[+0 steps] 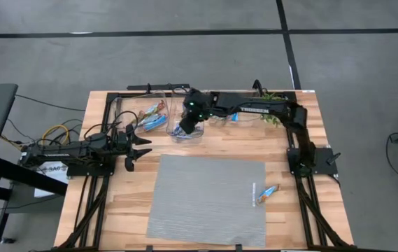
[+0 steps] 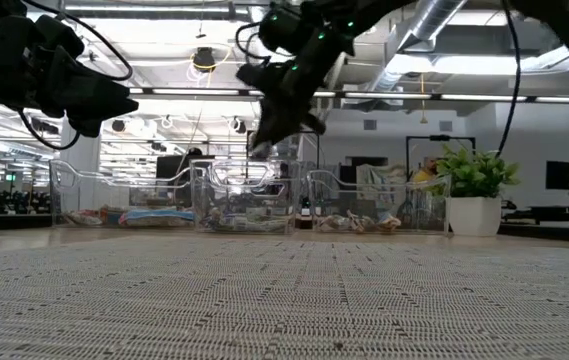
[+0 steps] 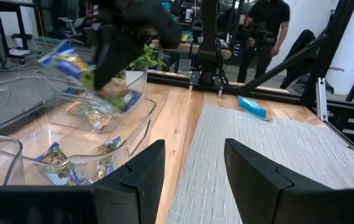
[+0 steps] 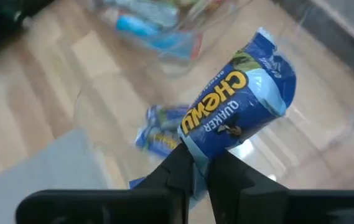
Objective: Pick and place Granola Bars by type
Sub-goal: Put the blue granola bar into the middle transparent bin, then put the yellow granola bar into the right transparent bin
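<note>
My right gripper point(image 4: 200, 158) is shut on a blue granola bar with yellow lettering point(image 4: 239, 99). It hovers over the middle clear bin point(image 1: 199, 135), high above it in the low view point(image 2: 269, 130). Blue-and-yellow bars point(image 4: 159, 134) lie on that bin's floor. My left gripper point(image 3: 192, 162) is open and empty above the table's left side point(image 1: 141, 147). In the high view, one more bar lies flat at the grey mat's right edge. The left bin point(image 1: 137, 120) holds blue and brownish bars point(image 1: 155, 117). My right gripper pinches the blue bar by one end of its wrapper point(image 4: 195, 140) between the two fingers. It comes slanting down from above. The rest of the bar sticks out beyond the fingertips, lifted clear over the middle bin.
Three clear bins stand in a row along the far edge, with a potted green plant point(image 2: 474, 185) at their right end. A grey woven mat point(image 1: 205, 203) covers the near middle of the table. Cables point(image 1: 55, 133) lie beside the left arm. A person point(image 3: 270, 22) stands beyond the table.
</note>
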`<control>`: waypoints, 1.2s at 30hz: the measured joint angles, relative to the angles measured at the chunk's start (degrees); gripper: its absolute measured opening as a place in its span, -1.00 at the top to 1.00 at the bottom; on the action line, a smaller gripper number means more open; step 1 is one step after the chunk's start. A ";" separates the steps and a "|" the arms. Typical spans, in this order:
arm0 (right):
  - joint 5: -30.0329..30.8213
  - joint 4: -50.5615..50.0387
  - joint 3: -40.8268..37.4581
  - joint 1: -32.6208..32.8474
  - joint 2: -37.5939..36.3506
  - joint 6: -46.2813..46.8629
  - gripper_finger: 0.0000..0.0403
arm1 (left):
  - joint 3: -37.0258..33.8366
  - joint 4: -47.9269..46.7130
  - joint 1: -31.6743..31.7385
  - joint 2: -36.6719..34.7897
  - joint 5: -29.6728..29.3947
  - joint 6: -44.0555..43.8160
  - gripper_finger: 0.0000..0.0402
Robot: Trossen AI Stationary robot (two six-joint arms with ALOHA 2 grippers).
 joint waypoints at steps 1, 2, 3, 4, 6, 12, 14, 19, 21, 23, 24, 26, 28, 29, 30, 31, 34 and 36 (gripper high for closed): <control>1.01 -0.02 1.02 -0.18 0.88 0.58 0.83 | 0.00 0.00 0.00 -0.01 0.01 0.00 0.21; 1.76 -0.57 1.73 -0.30 1.35 0.67 0.81 | 0.00 0.00 0.00 -0.06 0.01 0.00 0.21; 2.32 -2.56 2.24 -0.43 1.76 0.69 0.78 | 0.00 0.00 0.00 -0.09 -0.01 0.00 0.21; 2.58 -3.31 3.09 -0.50 2.46 0.49 0.74 | 0.00 0.02 0.00 -0.04 -0.01 0.00 0.21; 2.51 -4.65 4.04 -0.68 3.27 -0.32 0.65 | 0.00 0.00 0.00 -0.07 0.01 0.00 0.21; 2.40 -5.48 4.50 -0.90 3.95 -0.62 0.32 | 0.00 0.02 0.00 0.06 -0.01 0.00 0.21; 2.38 -5.79 4.50 -0.89 3.95 -0.60 0.23 | 0.00 0.02 0.00 0.04 -0.02 0.00 0.21; 1.20 -5.76 4.48 -0.43 3.02 2.28 0.08 | 0.00 0.00 0.00 0.04 -0.04 0.00 0.21; 0.33 -5.75 4.48 0.21 2.06 2.34 0.04 | 0.00 0.00 0.00 0.04 -0.05 0.00 0.21; -0.99 -5.73 4.48 1.27 0.84 1.97 0.02 | 0.00 0.00 0.00 0.04 -0.06 0.00 0.21; -1.89 -6.01 4.46 1.92 0.01 1.14 0.01 | 0.00 0.00 0.00 0.04 -0.06 0.00 0.21; -3.54 -6.70 4.46 3.52 -1.86 -1.55 0.00 | 0.00 0.00 0.00 0.04 -0.06 0.00 0.22; -5.08 -9.23 4.46 5.41 -3.73 -4.97 0.00 | 0.00 0.01 0.00 0.04 -0.06 0.00 0.21; -5.61 -10.60 4.46 6.54 -4.59 -6.52 0.00 | 0.00 0.01 0.00 0.04 -0.06 0.00 0.21; -6.14 -12.18 4.46 7.71 -5.39 -7.98 0.01 | 0.00 0.01 0.00 0.04 -0.06 0.00 0.21; -6.53 -13.79 4.46 8.99 -6.17 -9.29 0.01 | 0.00 0.01 0.00 0.04 -0.06 0.00 0.22; -6.80 -18.93 4.46 12.70 -8.28 -12.25 0.01 | 0.00 0.00 0.00 0.04 -0.06 0.00 0.22; -6.80 -22.55 4.46 15.41 -9.30 -13.57 0.01 | 0.00 0.00 0.00 0.04 -0.08 0.00 0.22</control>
